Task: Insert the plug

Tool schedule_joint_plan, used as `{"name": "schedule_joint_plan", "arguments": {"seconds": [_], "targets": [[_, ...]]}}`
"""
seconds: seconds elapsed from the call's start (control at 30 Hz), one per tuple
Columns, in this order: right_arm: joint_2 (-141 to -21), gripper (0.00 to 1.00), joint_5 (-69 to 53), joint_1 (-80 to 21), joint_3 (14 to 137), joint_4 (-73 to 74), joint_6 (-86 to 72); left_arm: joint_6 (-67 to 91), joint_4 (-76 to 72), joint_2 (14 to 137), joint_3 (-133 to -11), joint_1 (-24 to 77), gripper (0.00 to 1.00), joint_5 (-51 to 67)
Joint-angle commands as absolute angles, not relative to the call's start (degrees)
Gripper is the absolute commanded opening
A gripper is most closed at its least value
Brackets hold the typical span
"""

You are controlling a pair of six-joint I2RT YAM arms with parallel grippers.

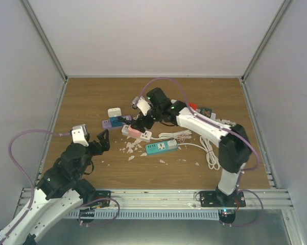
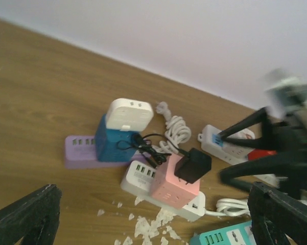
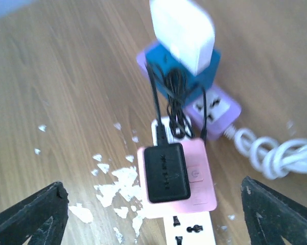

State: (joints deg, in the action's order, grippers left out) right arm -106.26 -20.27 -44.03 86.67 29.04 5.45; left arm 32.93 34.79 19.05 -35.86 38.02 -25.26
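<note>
A black plug adapter (image 3: 166, 172) sits on top of a pink cube socket (image 3: 199, 196), which stands on a white power strip (image 3: 191, 229). In the left wrist view the plug (image 2: 192, 165) looks slightly tilted on the cube (image 2: 171, 186), with its prongs partly showing at the cube's top face. My right gripper (image 3: 153, 219) is open and empty, directly above the plug with one finger on either side. In the top view it (image 1: 140, 122) hovers over the cube (image 1: 135, 132). My left gripper (image 1: 103, 140) is open and empty, well to the left of the strips, facing them (image 2: 153, 224).
A blue cube with a white adapter (image 1: 114, 113) stands on a purple strip (image 1: 108, 124) behind the pink cube. A teal strip (image 1: 161, 147), coiled white cables (image 1: 212, 153) and another white strip (image 1: 222, 122) lie to the right. White flakes (image 1: 130, 149) litter the wood. Walls enclose the table.
</note>
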Motion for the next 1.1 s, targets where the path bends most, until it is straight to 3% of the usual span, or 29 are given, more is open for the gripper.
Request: {"name": "schedule_joint_plan", "arguments": {"seconds": [0.0, 0.2, 0.4, 0.6, 0.8, 1.07], "targets": [[-93.2, 0.94, -19.5, -43.8, 84.2, 22.6, -1.0, 48.8, 45.7, 21.5, -43.1, 38.3, 0.99, -30.7], [-77.9, 0.96, -4.6, -43.3, 71.3, 19.4, -13.9, 32.9, 41.4, 18.6, -45.9, 38.3, 0.99, -12.6], [-61.6, 0.98, 8.1, -43.2, 55.6, 20.5, -26.4, 30.2, 41.9, 19.8, -46.5, 38.3, 0.99, -6.5], [-43.7, 0.98, 20.5, -43.2, 47.7, 30.8, -38.4, 28.4, 41.5, 20.9, -47.5, 38.3, 0.99, -6.1], [-29.3, 0.99, 30.6, -43.2, 48.3, 43.8, -46.8, 26.9, 38.6, 18.7, -47.9, 38.3, 0.99, -7.0], [-21.3, 0.99, 34.5, -43.2, 50.3, 46.6, -48.3, 27.9, 43.4, 18.1, -53.6, 38.3, 0.99, -13.6]]}}
